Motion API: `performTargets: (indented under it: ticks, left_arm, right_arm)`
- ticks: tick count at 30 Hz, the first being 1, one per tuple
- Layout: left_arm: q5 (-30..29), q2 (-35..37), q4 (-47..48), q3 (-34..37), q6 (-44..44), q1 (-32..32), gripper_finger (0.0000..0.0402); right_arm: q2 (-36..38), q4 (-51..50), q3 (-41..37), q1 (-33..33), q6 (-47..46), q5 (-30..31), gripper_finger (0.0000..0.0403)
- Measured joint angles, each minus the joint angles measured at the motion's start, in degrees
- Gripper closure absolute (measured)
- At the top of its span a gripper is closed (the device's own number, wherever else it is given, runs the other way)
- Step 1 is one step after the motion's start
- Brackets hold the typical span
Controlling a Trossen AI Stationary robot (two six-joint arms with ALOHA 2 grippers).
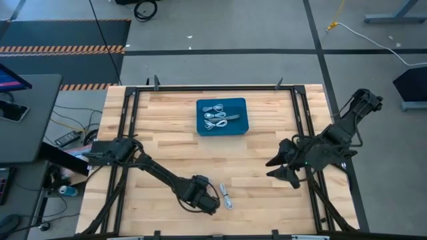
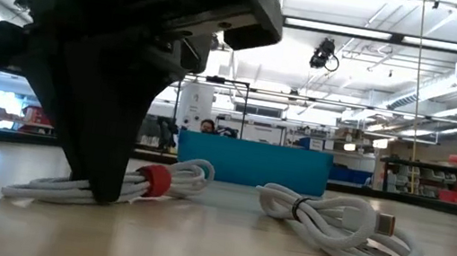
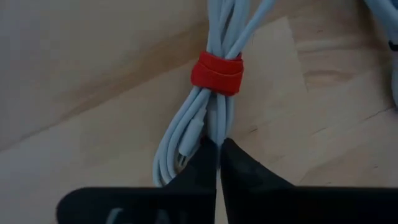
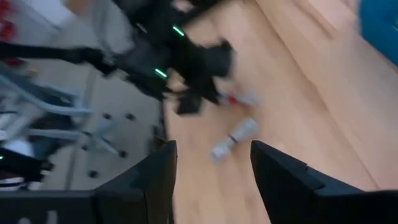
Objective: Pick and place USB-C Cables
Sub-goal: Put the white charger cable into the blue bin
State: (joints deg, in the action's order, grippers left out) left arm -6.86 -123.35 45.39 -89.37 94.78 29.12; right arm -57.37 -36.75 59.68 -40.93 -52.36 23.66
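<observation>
My left gripper [image 1: 208, 200] [image 2: 102, 184] stands low over the table's near middle, shut on a silvery-white USB-C cable bundle [image 3: 211, 112] tied with a red band [image 3: 216, 73]. That bundle [image 2: 175, 179] lies flat on the wood. A second bundle [image 1: 227, 195] [image 2: 341, 227] with a dark band lies just to its right. Several more bundles lie in the blue tray [image 1: 200, 123] at the far middle. My right gripper [image 1: 275, 168] [image 4: 211, 168] hangs open over the table's right part, touching nothing. My left gripper comes from above, pointing down, and pinches the red-banded bundle between the two fingers [image 3: 239, 171] at its looped end [image 3: 208, 127], a short way from the red band. Some strands [image 3: 163, 165] pass outside one finger. The bundle lies on the table.
The blue tray [image 2: 252, 163] sits beyond both loose bundles toward the far edge. A black frame [image 1: 130, 120] runs along the table's left, right and far sides. Bare wood lies between the loose bundles and the tray. A person shows far behind the tray in the low view.
</observation>
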Motion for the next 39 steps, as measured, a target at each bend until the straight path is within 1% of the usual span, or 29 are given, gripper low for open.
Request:
performTargets:
  ticks: [3,7,10,14,15,17,19,21,26,34,39]
  left_arm:
    - [-4.15,2.77,2.45,0.66,-1.58,-0.12,0.0397]
    - [-12.18,9.78,2.12,0.01,-2.71,-0.24,0.0397]
    - [-17.94,13.53,2.11,0.18,-5.29,0.24,0.0398]
    - [-26.18,19.38,2.24,0.04,-8.58,0.81,0.0398]
    - [-27.10,20.34,2.60,0.03,-9.36,1.08,0.0398]
    - [-29.17,21.63,2.61,0.10,-10.95,1.25,0.0398]
    - [-30.53,22.99,2.44,0.12,-12.66,1.66,0.0398]
    - [-31.35,24.28,1.68,0.06,-13.83,2.03,0.0398]
    - [-31.51,24.56,-3.40,0.07,-19.75,2.01,0.0398]
    - [-31.47,24.81,-15.83,0.03,-31.09,2.03,0.0398]
    - [-31.51,24.81,-19.37,0.03,-34.97,2.01,0.0398]
  right_arm:
    - [0.98,4.40,0.01,0.00,4.17,0.50,0.0192]
    - [1.74,7.58,0.02,0.15,8.47,1.42,0.0192]
    - [1.77,8.66,0.02,0.22,11.70,4.11,0.0193]
    - [1.21,8.75,0.02,0.46,13.23,10.13,0.0192]
    - [0.93,8.55,0.02,0.65,13.24,10.62,0.0192]
    - [0.09,8.63,0.02,1.14,11.89,9.72,0.0193]
    - [-1.01,8.72,0.02,1.90,11.99,8.35,0.0195]
    - [-2.52,10.16,0.02,2.67,11.95,8.38,0.0197]
    - [-6.82,16.98,0.02,5.75,15.21,7.76,0.0194]
    - [-13.60,26.25,0.02,12.86,20.57,5.67,0.0166]
    - [-16.53,32.75,0.02,15.06,23.64,2.25,0.0152]
